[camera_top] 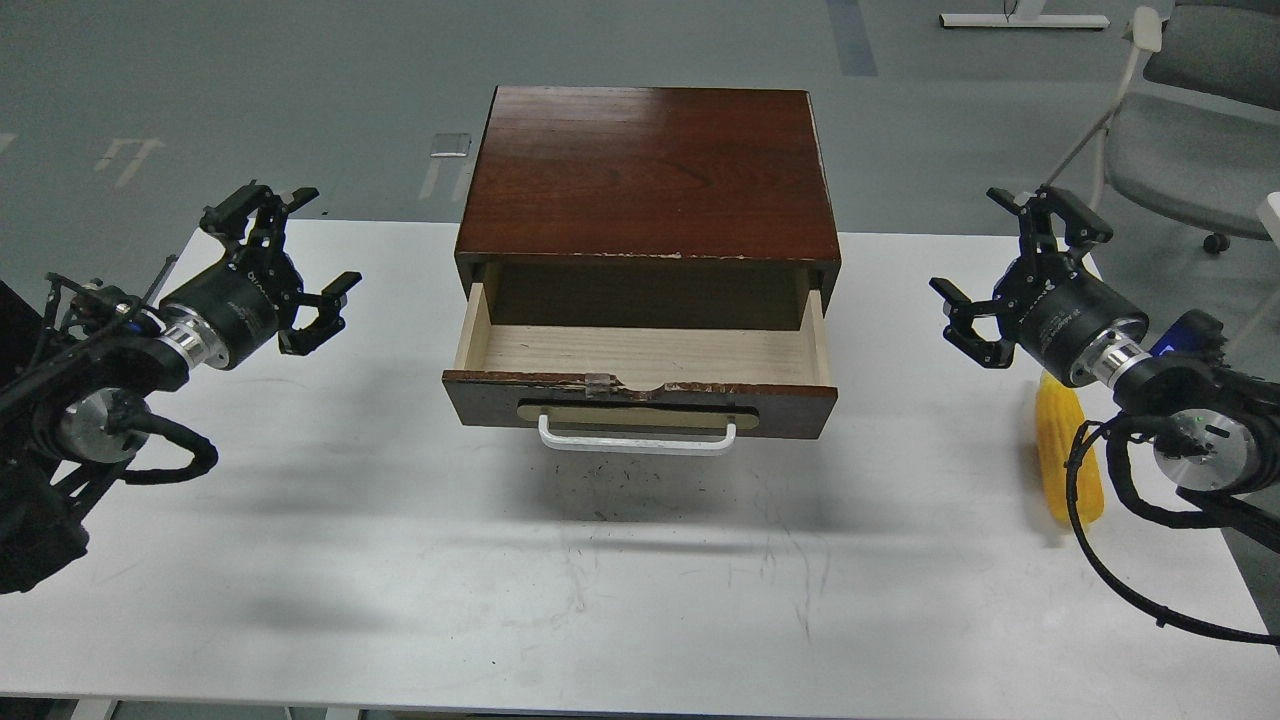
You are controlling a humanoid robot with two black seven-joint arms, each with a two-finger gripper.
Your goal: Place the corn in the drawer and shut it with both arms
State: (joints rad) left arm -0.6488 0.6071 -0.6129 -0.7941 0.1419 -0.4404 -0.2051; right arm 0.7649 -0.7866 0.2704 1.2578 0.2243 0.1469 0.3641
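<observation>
A: Dark brown wooden drawer [640,385] with the white bar handle is pulled out of the red-brown wooden cabinet [650,170]. Pale wood inside, nothing in it. Top edge of the front is chipped.

B: Corn?

A: Long yellow-orange corn cob [1068,455] lies on the white tabletop [500,600], far right, well apart from the drawer. Right arm and its black cable [1085,500] cross over it and hide part of it.

B: Orientation?

A: Long axis runs near-to-far, roughly parallel to the drawer's sides. Can't tell which end is tapered.

B: End effectors?

A: Left end effector [308,240] has fingers spread wide, holding nothing, hanging above the tabletop left of the drawer. Right end effector [995,245] likewise spread wide and empty, just beyond the cob's far end.

B: Surroundings?

A: Grey office chair [1190,150] behind, at right.
</observation>
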